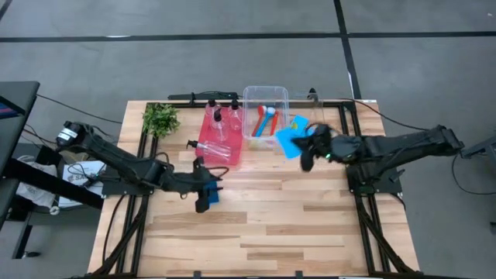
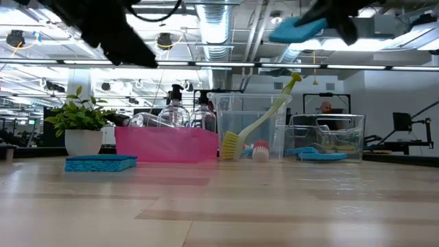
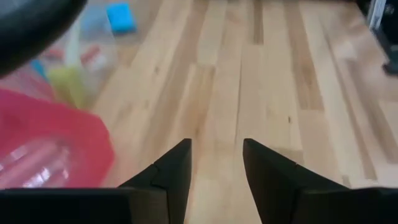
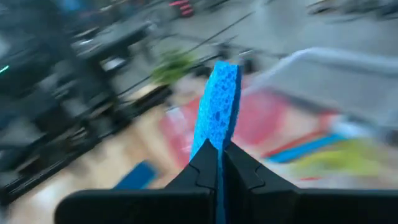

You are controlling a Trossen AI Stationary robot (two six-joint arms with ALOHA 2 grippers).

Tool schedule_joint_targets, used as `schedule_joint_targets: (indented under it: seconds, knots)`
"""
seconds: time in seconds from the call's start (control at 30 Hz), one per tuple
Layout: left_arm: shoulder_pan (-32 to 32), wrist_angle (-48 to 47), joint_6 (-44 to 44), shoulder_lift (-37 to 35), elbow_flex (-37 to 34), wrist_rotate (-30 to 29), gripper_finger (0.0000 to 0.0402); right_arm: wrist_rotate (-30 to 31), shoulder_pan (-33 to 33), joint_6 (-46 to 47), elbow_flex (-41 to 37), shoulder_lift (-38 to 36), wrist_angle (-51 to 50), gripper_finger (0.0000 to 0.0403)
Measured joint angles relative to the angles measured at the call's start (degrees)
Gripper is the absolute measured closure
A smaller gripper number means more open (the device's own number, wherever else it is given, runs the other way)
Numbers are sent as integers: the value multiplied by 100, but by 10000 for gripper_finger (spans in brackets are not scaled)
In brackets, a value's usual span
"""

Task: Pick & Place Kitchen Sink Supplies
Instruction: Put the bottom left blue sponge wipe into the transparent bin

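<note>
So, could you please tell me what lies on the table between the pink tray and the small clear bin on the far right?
In the low view, the taller clear bin holding the brushes stands between the pink tray and the small clear bin.

1. The high view looks straight down from well above, taking in the whole light wooden slatted table point(image 1: 256, 209) and grey floor around it.
2. The low view sits at table-top height at the near edge, facing level across to the room behind; it shares the translucent pink rectangular tray point(image 2: 167, 144) and the leafy green potted plant point(image 2: 81, 116) with the high view.
3. The left wrist view looks down close over the table, catching the pink tray's corner at one side.
4. The right wrist view faces across the table from the right, close behind a blue rectangular sponge point(image 4: 219, 106), towards the tray and plant.
</note>
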Motion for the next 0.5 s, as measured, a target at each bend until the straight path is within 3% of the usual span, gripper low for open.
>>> schedule_joint_targets:
  seconds: [0.2, 0.5]
  knots:
    - [-219, -66, -634, 436, -59, -11, 256, 991, -469, 129, 0, -584, -1175, 403]
    - [-377, -72, -1244, 648, -62, 16, 257, 1060, -1590, 172, 2, -407, -1961, 402]
